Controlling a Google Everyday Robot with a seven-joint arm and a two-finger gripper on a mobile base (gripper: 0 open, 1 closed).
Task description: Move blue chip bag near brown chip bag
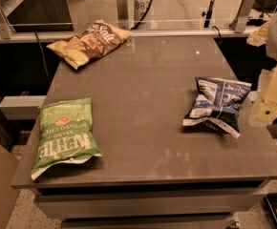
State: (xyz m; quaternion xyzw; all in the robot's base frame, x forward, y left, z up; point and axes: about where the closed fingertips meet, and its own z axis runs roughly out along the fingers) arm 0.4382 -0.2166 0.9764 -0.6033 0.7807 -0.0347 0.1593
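Tool (267,106) beside blue chip bag (218,104)

A single camera is mounted above the near edge of the table (143,109). It looks down at a steep angle and faces the far edge and the railing (129,32) behind it. The range takes in the whole top: brown bag (90,42) far left, green bag (64,135) near left, blue bag (217,104) right. The gripper (272,98) sits at the right frame edge, beside the table.

Green chip bag (66,132) front-L on gray table (148,109).
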